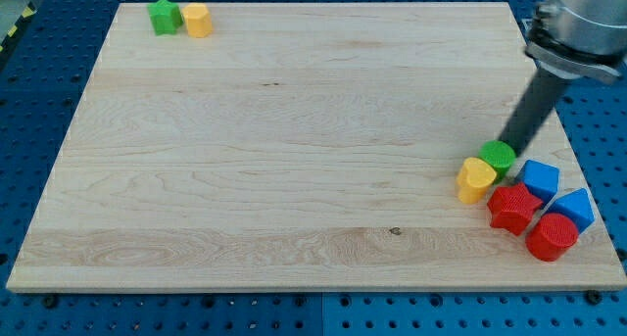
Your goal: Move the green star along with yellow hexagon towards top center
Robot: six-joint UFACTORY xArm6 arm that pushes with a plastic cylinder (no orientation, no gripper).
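The green star (165,16) sits at the view's top left corner of the wooden board (294,150). The yellow hexagon (198,21) stands right beside it, on its right, touching or nearly so. My tip (510,145) is far away at the view's right, just above and right of a green round block (498,158); its very end is partly hidden behind that block.
A cluster lies at the view's bottom right: a yellow heart-like block (475,179), a red star-like block (512,209), a red round block (552,237), a blue block (540,179) and a blue triangular block (572,210). The board's right edge is close by.
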